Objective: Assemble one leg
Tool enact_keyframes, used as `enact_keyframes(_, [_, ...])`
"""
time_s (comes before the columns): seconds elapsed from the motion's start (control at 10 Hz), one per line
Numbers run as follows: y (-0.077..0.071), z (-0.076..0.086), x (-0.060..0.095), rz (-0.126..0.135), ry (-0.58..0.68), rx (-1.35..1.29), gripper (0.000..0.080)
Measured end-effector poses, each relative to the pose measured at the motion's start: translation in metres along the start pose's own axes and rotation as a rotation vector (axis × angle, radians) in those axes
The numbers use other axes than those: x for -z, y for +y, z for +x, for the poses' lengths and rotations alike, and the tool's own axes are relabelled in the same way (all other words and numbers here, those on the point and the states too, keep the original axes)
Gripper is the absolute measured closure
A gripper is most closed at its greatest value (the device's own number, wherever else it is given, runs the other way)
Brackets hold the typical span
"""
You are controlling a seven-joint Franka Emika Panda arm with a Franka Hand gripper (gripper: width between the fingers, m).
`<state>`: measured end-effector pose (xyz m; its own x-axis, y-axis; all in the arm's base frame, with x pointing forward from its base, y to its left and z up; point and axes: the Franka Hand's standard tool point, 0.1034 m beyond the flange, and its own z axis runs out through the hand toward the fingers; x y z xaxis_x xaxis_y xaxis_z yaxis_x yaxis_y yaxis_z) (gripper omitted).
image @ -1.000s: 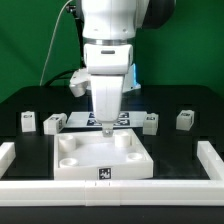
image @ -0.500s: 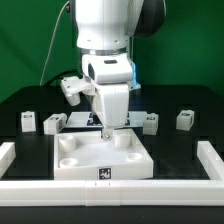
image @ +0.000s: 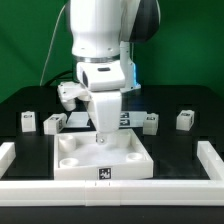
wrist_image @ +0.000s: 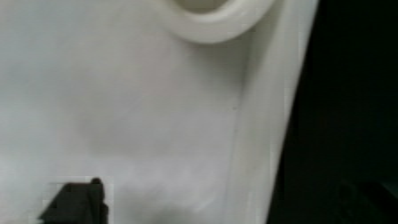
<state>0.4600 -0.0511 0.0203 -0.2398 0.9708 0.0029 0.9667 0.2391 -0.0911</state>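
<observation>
Several small white legs with tags stand on the black table: two at the exterior view's left (image: pixel 28 121) (image: pixel 52 123) and two at its right (image: pixel 150 122) (image: pixel 184 119). My gripper (image: pixel 102 136) hangs low over the back middle part of the large white tray-like piece (image: pixel 100 158), close to its surface. In the wrist view my gripper (wrist_image: pixel 199 205) is over the tray's edge wall, with one round corner socket (wrist_image: pixel 222 20) ahead. One dark fingertip (wrist_image: pixel 73 202) shows far off to the side. The tray's edge wall is between the open jaws. No leg is near the gripper.
The marker board (image: pixel 125 118) lies behind the tray piece. A low white rail runs along the front (image: pixel 110 190) and up both sides (image: pixel 8 152) (image: pixel 212 152). The tray's edge drops to the black table (wrist_image: pixel 356 110).
The arm has shifted toward the exterior view's left and turned its wrist. The gripper stays low over the tray piece. The legs have not moved.
</observation>
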Motion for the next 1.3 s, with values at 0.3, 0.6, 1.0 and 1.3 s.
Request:
enact_keyframes(0.3, [-0.001,-0.008,-0.01,0.011,0.008,-0.019,0.015])
enact_keyframes(0.6, [0.004,-0.017,-0.011,0.005,0.008,-0.047,0.0172])
enact_keyframes(1.0, [0.004,-0.017,-0.012,0.006,0.009,-0.058,0.07])
enact_keyframes(1.3, [0.006,-0.018,-0.01,-0.005,0.006,-0.058,0.0736])
